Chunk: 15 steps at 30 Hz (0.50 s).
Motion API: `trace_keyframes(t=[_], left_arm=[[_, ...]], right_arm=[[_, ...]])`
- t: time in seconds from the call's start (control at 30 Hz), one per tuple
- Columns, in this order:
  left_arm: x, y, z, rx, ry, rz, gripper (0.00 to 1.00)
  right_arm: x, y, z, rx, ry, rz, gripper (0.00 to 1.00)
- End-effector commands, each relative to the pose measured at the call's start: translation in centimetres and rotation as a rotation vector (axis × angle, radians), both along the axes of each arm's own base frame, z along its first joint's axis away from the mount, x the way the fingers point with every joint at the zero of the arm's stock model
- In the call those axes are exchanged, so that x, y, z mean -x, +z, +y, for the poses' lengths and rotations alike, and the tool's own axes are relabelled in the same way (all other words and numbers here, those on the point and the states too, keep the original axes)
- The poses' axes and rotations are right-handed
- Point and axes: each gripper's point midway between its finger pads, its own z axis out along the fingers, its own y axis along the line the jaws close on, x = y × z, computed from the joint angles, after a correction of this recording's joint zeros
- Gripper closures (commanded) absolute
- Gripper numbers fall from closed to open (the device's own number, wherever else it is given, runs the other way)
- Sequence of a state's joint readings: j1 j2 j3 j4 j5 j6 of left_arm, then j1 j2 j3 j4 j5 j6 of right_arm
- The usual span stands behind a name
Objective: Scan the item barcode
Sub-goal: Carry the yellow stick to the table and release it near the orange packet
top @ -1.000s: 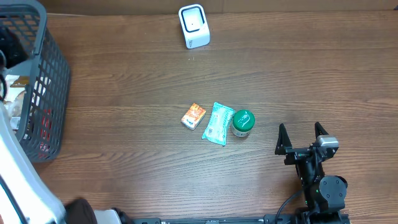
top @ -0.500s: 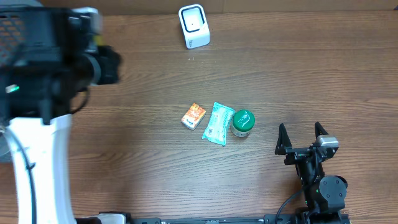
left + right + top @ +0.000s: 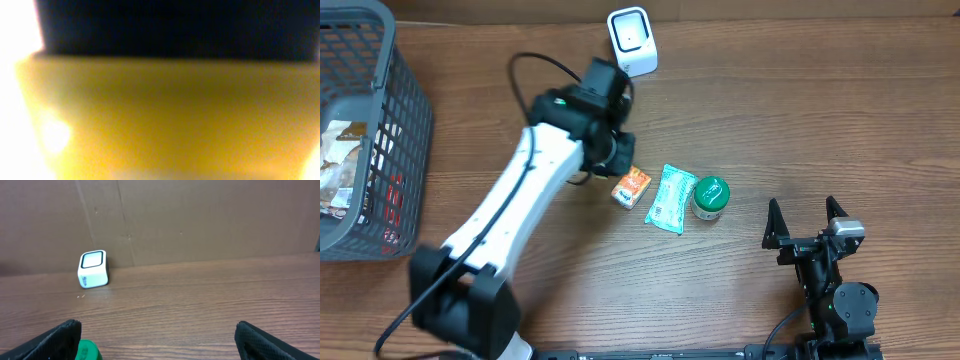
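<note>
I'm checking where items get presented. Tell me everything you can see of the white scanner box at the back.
The white scanner box is a rounded cube, apparently plastic, with a dark-framed pale window on its upper face and small blue print on one side. It stands upright on the wooden table near the cardboard wall; nothing touches it.

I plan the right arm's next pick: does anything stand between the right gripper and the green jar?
Nothing visible does. Overhead, only bare table lies between the open right gripper and the green jar; the teal pouch lies beyond the jar.
</note>
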<state>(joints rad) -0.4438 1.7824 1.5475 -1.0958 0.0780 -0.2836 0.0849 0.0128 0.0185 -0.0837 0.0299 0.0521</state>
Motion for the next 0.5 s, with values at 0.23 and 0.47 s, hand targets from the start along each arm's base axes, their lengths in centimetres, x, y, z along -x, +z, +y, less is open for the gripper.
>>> trace_keyframes(t=[0.23, 0.47], left_arm=[[-0.2, -4.6, -0.8, -0.025, 0.051, 0.083, 0.68], [-1.4, -2.5, -1.3, -0.003, 0.052, 0.042, 0.27]], right_arm=[[0.0, -0.2, -0.1, 0.004, -0.003, -0.002, 0.0], [0.0, -0.2, -0.1, 0.004, -0.003, -0.002, 0.0]])
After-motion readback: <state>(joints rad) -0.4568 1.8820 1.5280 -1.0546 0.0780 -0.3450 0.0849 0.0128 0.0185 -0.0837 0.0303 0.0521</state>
